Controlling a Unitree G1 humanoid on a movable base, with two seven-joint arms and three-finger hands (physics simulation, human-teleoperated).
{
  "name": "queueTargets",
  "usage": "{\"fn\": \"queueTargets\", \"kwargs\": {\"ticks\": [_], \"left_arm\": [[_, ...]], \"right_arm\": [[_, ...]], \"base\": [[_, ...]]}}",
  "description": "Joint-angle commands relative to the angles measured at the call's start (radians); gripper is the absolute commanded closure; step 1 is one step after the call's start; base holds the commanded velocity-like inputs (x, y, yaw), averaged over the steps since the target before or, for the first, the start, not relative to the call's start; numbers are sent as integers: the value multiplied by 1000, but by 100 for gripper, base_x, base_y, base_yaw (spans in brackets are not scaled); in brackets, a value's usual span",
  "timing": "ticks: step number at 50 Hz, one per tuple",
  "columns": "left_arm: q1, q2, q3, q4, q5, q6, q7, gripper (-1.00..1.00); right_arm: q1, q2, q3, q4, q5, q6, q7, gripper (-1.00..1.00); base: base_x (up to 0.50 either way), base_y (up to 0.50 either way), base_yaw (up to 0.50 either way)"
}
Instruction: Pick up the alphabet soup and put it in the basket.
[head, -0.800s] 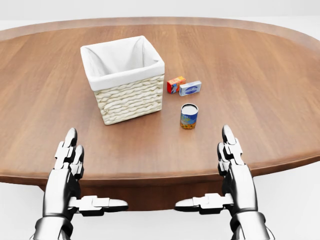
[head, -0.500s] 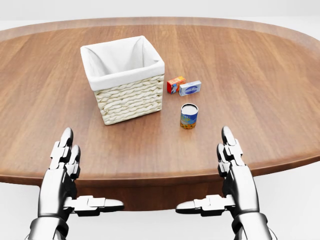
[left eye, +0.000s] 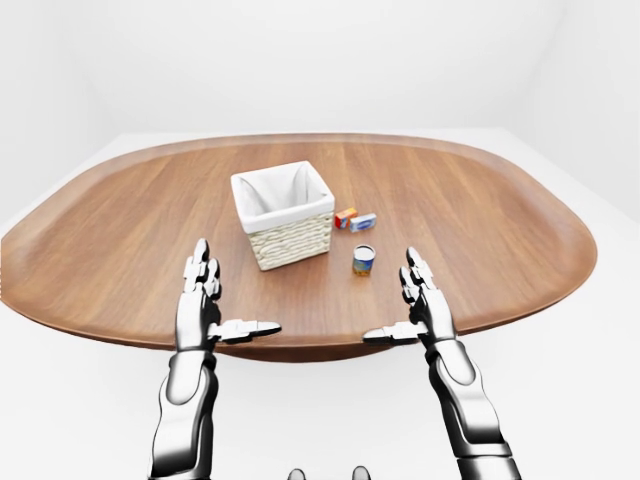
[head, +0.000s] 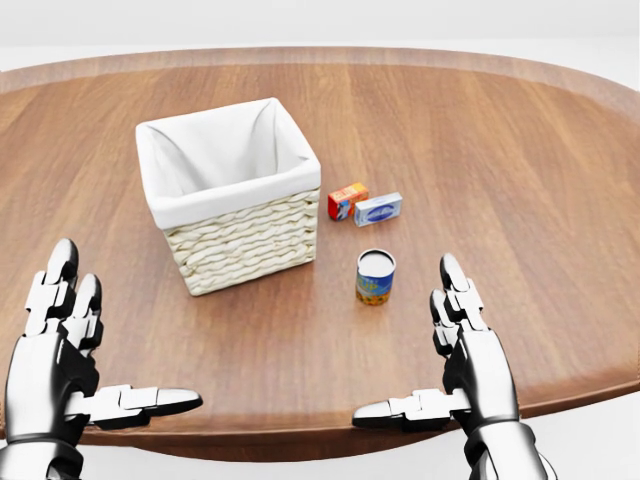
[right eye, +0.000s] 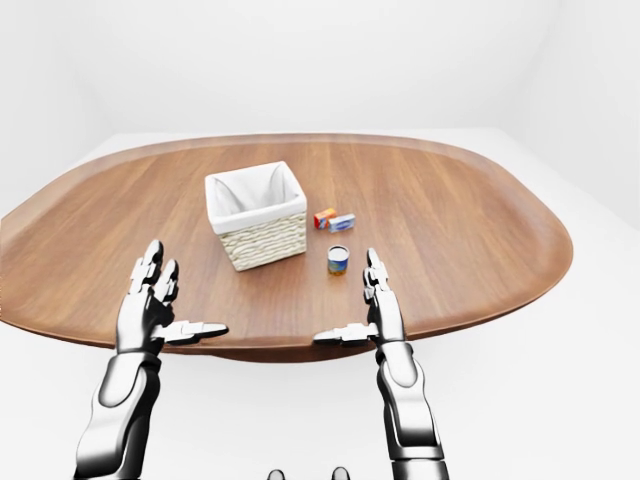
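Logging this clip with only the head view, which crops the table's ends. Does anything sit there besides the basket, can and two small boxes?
Observer: No. The left-eye view shows the whole oval table; only the basket, alphabet soup can, orange box and blue-and-white box show on it.
Operator: Where are the forearms?
Observer: Below the table's near edge in that view; only the open left hand and right hand reach over the wood.
Operator: Anything around the table?
Observer: Only plain white walls and floor.
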Motion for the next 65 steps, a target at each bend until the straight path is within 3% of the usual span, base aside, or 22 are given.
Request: {"fn": "queueTargets", "kwargs": {"ticks": [1, 9, 17, 23, 33, 43, 53, 56, 60, 65], "left_arm": [[65, -12, 43, -173, -12, 14, -6, -100], [147, -44, 69, -347, -19, 14, -23, -100], [221, -86, 177, -542, -85, 14, -85, -100], [240, -119, 238, -611, -117, 14, -127, -100], [247, -143, 281, -655, -134, 14, -157, -100], [241, -152, 288, -654, -129, 14, -169, -100], [230, -141, 265, -626, -108, 14, -157, -100], [232, -140, 263, -628, -110, 14, -156, -100], [236, -141, 256, -628, -107, 14, -158, -100], [236, -141, 239, -616, -92, 14, -154, -100]], "right_arm": [[-1, -1, -1, -3, 6, 4, 7, -100], [-1, 0, 0, 1, 6, -1, 7, -100], [7, 3, 11, 8, -3, -16, 10, -100], [9, 4, 15, 15, -12, -26, 7, -100], [8, 6, 18, 27, -21, -42, 2, -100], [10, 6, 22, 28, -29, -49, 1, -100], [11, 11, 38, 68, -61, -96, -13, -100], [7, 11, 33, 70, -56, -95, -15, -100], [8, 11, 28, 60, -41, -90, -9, -100], [-6, 10, 22, 87, -39, -108, -18, -100]], "base": [[50, -13, 0], [50, -13, 0], [50, -13, 0], [50, -13, 0], [50, -5, 0], [50, 1, 0], [50, 2, 0], [50, 8, 0], [5, 0, 0], [0, 0, 0]]}}
